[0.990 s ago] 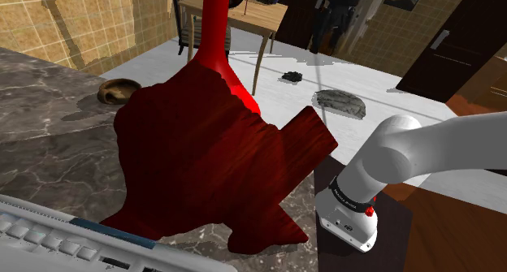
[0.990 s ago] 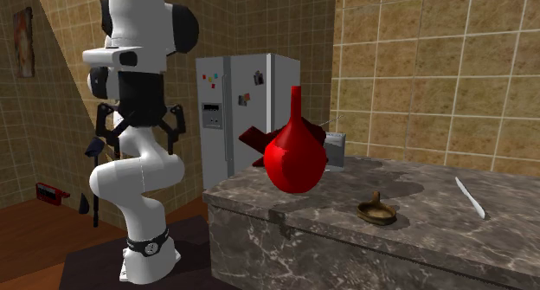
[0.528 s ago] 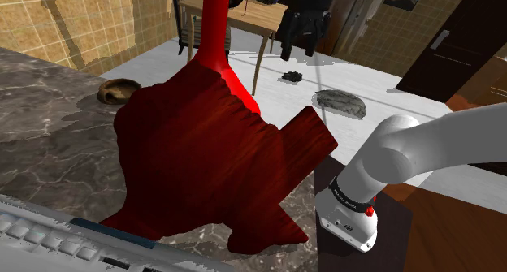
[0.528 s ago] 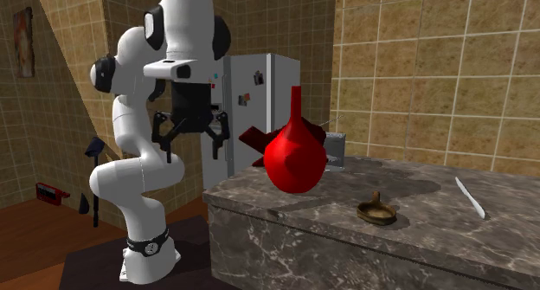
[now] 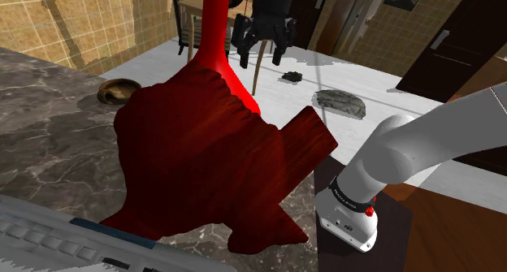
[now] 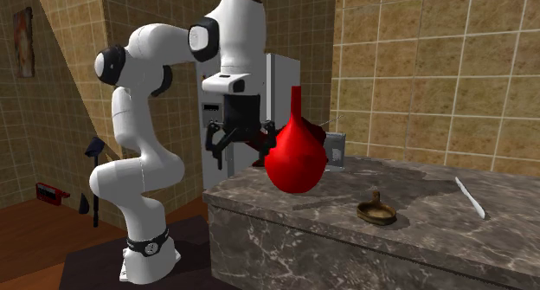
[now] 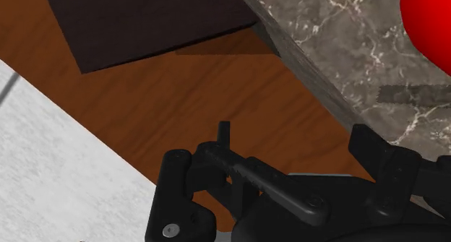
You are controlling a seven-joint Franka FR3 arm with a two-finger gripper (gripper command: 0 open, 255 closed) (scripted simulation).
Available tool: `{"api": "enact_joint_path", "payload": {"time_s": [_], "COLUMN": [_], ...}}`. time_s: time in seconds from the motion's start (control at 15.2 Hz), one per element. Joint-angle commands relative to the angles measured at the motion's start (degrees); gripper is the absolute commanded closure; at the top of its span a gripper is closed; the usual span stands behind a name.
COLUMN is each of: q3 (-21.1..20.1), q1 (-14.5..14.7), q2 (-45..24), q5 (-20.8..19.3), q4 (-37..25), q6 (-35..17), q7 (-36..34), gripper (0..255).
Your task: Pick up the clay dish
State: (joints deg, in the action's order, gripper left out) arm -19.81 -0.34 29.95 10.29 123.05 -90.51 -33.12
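Approach step: the black end effector [image 6: 241, 145], fingers spread wide and empty, hangs beside the marbled grey worktop [image 6: 415, 241]. The small brown shallow dish [image 6: 377, 213] sits there past a bulbous red vase [image 6: 294, 163]. The next move probably calls for clearing that vase, then descending over the dish.

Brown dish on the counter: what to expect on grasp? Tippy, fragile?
Probably stiff: the dish looks like a hard, shallow bowl. Likely stable: it sits low and wide on the counter, so a push should slide it, not tip it. The rim looks thin, so it may chip.
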Motion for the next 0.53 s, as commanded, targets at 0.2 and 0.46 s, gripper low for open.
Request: {"api": "enact_joint_path", "payload": {"time_s": [0.2, 0.46], "q3": [-6.07, -10.53], "q1": [-0.43, -0.63], "q2": [-8.85, -17.30], "q5": [0.94, -0.50], "q4": [-6.47, -12.88], "q6": [-2.68, -4.67], "q7": [-10.13, -18.43], "gripper": [0, 0]}}
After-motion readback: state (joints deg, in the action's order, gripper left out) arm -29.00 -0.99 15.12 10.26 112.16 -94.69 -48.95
